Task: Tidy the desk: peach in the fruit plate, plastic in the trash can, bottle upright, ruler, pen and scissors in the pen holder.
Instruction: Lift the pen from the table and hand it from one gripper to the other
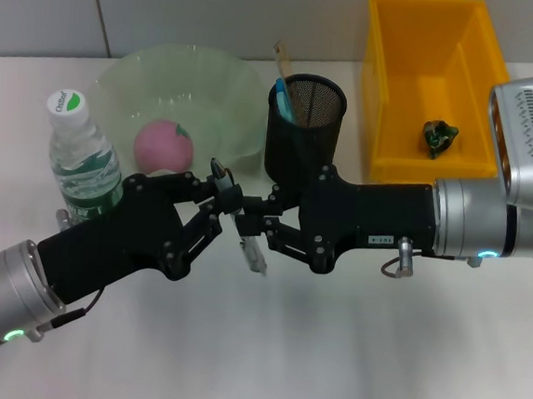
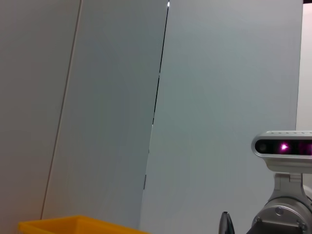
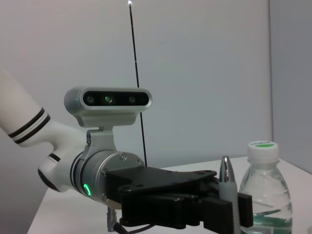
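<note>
The white table (image 1: 328, 354) carries everything. At its far right stands the yellow trash can (image 1: 388, 89), with a crumpled piece of dark green plastic (image 1: 438, 135) lying on its floor. At the far left-centre sits the pale green fruit plate (image 1: 220, 93), a shallow translucent bowl, with the pink peach (image 1: 164, 147) inside it. Just right of the plate, touching or nearly touching its rim, stands the black mesh pen holder (image 1: 305, 128); a wooden ruler (image 1: 282, 63) and a blue-handled item (image 1: 284, 99), which may be the scissors, stick up out of it. The water bottle (image 1: 81, 160) stands upright at the left, near the plate, its white cap on top.

Both arms meet above the table in front of the pen holder. The left claw (image 1: 222, 198) reaches in from the lower left and the right claw (image 1: 266, 229) from the right, their fingertips facing each other. Between them hangs the pen (image 1: 238, 227), tilted, with its silver tip up. The left claw is closing on the pen near its upper end. The right claw's fingers sit around the pen, but whether they actually grip it I cannot tell. In the right wrist view the pen's tip (image 3: 226, 171) rises beside the bottle
</note>
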